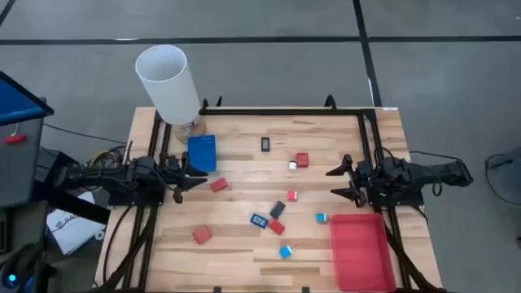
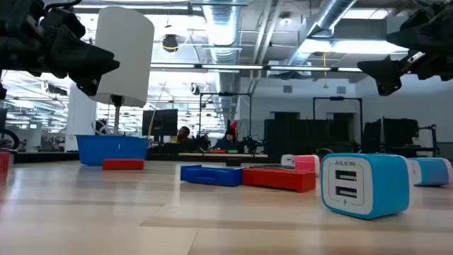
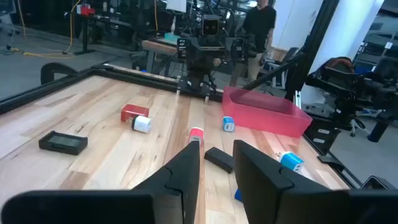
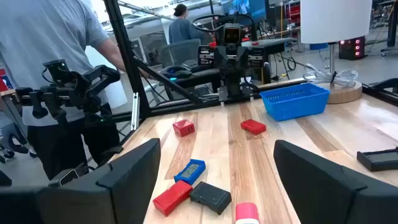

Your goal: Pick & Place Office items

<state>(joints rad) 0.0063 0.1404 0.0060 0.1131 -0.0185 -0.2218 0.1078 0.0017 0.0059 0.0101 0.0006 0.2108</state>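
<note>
Grippers are seen at the two side edges of the wooden table (image 1: 244, 163), both raised above the boards and holding nothing. The left gripper (image 1: 186, 181) is narrowed, its fingers (image 3: 186, 171) set close together with only a slim gap shown between them. Just beyond its tips, on the far side, a blue bin (image 1: 202, 152) is placed, with a white lamp (image 1: 168, 82) standing behind that. A red piece (image 1: 218, 185) lies just ahead of the left fingertips, and another red piece (image 1: 202, 235) is found nearer the front edge.

The office items are scattered over the middle of the table, between the two grippers: a black piece (image 1: 265, 144) toward the back, a blue flat piece (image 1: 260, 220), a black block (image 1: 278, 209) and a red block (image 1: 277, 227) grouped together, and a light blue charger (image 2: 365, 185) near the front.

The right gripper (image 1: 343, 181) is spread wide, its fingers (image 4: 127, 171) well apart. A red tray (image 1: 361, 251) is set just beside it, toward the front edge
</note>
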